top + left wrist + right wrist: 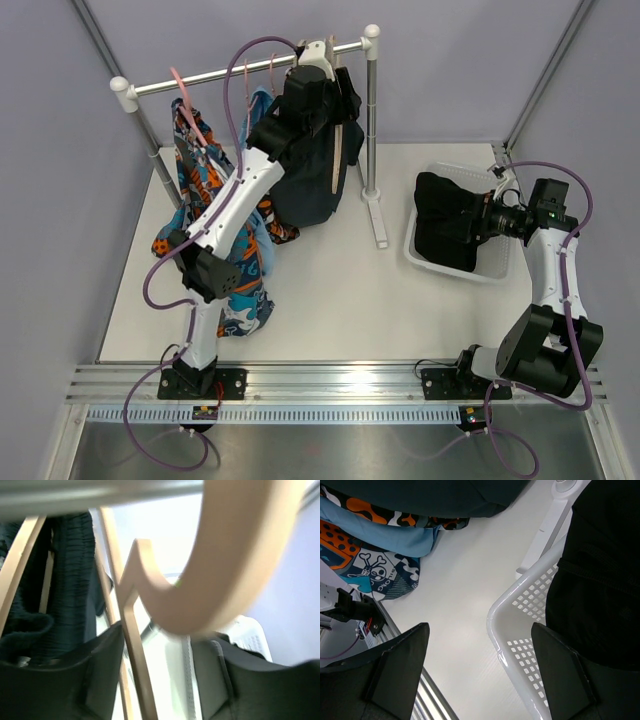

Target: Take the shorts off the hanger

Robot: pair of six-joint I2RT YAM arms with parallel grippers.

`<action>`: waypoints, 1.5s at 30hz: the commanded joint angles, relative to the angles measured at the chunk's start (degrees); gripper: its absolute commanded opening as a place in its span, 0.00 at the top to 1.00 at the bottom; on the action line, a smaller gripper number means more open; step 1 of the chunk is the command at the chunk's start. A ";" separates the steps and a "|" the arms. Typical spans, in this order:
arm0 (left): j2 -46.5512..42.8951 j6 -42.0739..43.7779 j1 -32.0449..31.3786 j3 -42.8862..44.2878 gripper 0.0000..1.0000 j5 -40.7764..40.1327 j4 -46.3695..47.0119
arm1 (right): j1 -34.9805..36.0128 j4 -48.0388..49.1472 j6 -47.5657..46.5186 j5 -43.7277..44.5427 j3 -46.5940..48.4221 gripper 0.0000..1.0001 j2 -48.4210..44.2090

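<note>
- Black shorts [440,235] are laid in the white basket [412,250], at 3 o'clock on the worktop [330,290].
- Dark shorts [315,190] are hung at 12 o'clock.
- The left pincer [165,640] is half open and the right pincer [479,630] is spread wide, nothing gripped.

One dark pair of shorts [312,175] hangs on the hanger [225,555], the orange-blotched pair [365,507] beside it. A black pair [450,225] lies in the basket [422,255].

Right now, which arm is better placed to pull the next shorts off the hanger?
Left. The left pincer is open at the rail, wooden hanger between its fingers, dark shorts alongside. The right pincer is open over by the white basket.
</note>
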 commanded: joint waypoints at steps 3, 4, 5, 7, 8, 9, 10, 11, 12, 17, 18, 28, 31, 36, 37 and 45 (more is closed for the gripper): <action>-8.37 -0.57 0.22 -2.39 0.32 2.15 -0.52 | 0.23 -4.73 -5.61 -2.71 2.58 0.08 -0.23; -9.08 -0.39 0.22 -3.00 0.31 2.42 -1.57 | 0.23 -5.34 -5.87 -2.71 3.02 0.07 -0.31; -10.48 -0.04 0.22 -3.26 0.30 2.68 -2.10 | 0.23 -6.13 -7.44 -3.14 4.24 0.07 -0.23; -11.89 0.48 0.22 -4.23 0.27 3.55 -3.50 | 0.32 -10.08 -11.91 -4.02 5.83 0.05 -0.14; -12.59 0.75 0.22 -4.41 0.27 4.08 -4.03 | 0.40 -11.84 -13.77 -5.33 7.49 0.04 0.04; -13.64 1.10 0.22 -4.50 0.26 4.70 -4.65 | 0.49 -15.77 -15.96 -5.95 8.38 0.04 0.21; -14.18 1.71 0.22 -4.58 0.26 6.01 -6.39 | 0.75 -17.64 -19.55 -6.31 9.34 0.03 0.65; -14.70 2.15 0.22 -4.67 0.26 6.46 -7.19 | 1.45 -19.57 -20.98 -6.48 11.44 0.03 1.00; -16.01 2.59 0.22 -4.76 0.26 6.98 -9.20 | 1.81 -22.55 -22.04 -6.31 12.50 0.03 1.35; -21.38 6.72 0.22 -9.05 0.27 6.29 -14.23 | 2.86 -21.98 -18.11 -2.98 16.20 0.02 1.09; -23.30 7.42 0.22 -9.85 0.27 5.16 -15.45 | 2.87 -18.05 -15.31 -1.75 16.21 0.02 0.74; -24.56 13.31 5.58 -11.97 0.46 6.37 -20.30 | 3.57 -11.42 -3.95 0.11 19.02 0.02 -0.05; -22.45 13.41 6.37 -11.27 0.56 7.07 -19.33 | 3.66 -10.80 -3.33 -0.51 18.49 0.03 -0.31; -17.62 13.14 6.46 -8.37 0.65 7.87 -18.02 | 3.66 -10.54 -3.59 -0.07 17.61 0.03 -1.11; -17.26 12.80 6.38 -8.19 0.65 7.78 -17.58 | 3.66 -10.54 -3.68 0.10 17.26 0.03 -1.19; -14.54 13.67 6.37 -8.45 0.64 2.96 -15.73 | 3.66 -10.71 -4.12 -0.07 16.91 0.03 -0.84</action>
